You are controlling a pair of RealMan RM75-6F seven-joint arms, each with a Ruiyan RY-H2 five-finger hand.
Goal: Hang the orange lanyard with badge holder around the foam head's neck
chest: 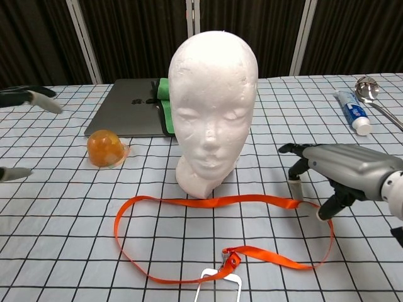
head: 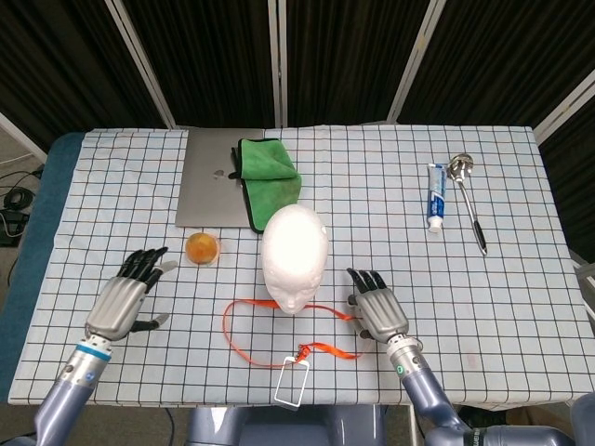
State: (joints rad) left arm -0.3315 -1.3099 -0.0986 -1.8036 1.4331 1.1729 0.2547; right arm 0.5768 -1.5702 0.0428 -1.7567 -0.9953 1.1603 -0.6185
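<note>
The white foam head (head: 295,255) (chest: 214,107) stands upright mid-table, facing me. The orange lanyard (head: 244,339) (chest: 208,201) lies in a loop on the cloth in front of it. Its clear badge holder (head: 291,383) (chest: 217,286) is at the near edge. My right hand (head: 376,311) (chest: 343,173) is at the loop's right end. Its fingers are curled over the strap and its thumb is against it, so the strap runs taut from the hand. My left hand (head: 125,297) hovers over the table at the left with spread fingers and holds nothing. Only its fingertips (chest: 28,97) show in the chest view.
A grey laptop (head: 209,177) with a green cloth (head: 270,177) on it lies behind the head. An orange ball-like object (head: 202,248) (chest: 106,148) sits left of the head. A toothpaste tube (head: 437,195) and a metal ladle (head: 469,200) lie at the far right.
</note>
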